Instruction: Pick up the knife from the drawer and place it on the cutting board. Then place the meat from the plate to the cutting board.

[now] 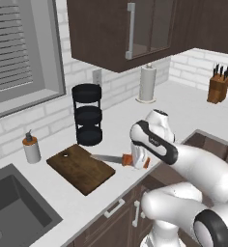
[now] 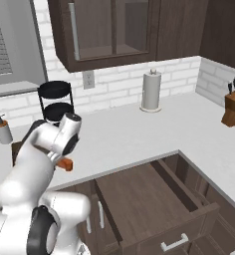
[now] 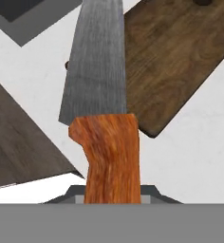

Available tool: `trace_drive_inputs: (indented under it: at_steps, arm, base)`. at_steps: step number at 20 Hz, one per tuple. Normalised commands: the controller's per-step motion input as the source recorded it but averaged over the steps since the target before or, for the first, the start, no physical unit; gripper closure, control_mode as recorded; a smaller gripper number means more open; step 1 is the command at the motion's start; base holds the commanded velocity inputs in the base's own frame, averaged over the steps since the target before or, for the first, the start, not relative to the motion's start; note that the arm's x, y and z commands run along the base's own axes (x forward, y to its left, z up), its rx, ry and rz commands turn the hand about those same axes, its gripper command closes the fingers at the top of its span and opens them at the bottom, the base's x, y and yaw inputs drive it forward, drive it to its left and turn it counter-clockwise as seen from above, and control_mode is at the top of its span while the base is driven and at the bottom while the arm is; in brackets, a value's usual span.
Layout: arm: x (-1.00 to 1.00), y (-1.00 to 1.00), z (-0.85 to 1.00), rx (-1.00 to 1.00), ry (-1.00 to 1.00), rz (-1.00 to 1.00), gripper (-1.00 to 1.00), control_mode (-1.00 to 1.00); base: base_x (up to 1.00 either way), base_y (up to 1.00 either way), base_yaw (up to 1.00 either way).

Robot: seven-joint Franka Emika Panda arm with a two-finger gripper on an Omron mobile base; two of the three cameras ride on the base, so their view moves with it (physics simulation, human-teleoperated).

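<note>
Flat dark brown wooden cutting board on white counter. We see our two-finger gripper clamped on orange handle of small grey-bladed knife, blade pointing nine o'clock with its tip at board's right edge, above it.

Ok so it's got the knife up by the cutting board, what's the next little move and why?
Probably carry the knife a bit further over the cutting board and lower it before letting go. The gripper is shut on the orange handle, which sits beyond the board's right edge above the white counter; the blade tip just reaches the board's edge, and the knife looks held above it.
</note>
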Motion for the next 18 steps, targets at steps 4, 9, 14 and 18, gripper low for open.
trace_drive_inputs:
  at_steps: [4,9,14,18]
  arm:
    - [0.00,1.00,0.01,0.00,0.00,-0.12,1.00,-1.00]
    - [0.04,0.90,0.00,0.00,0.00,-0.32,1.00,-1.00]
    - [0.18,0.44,0.00,0.00,0.01,-0.38,1.00,-1.00]
    - [0.20,0.02,0.00,0.02,0.05,-0.23,1.00,-1.00]
  base:
    - [0.00,0.00,0.00]
    - [0.00,0.00,0.00]
    - [0.00,0.00,0.00]
    - [0.00,0.00,0.00]
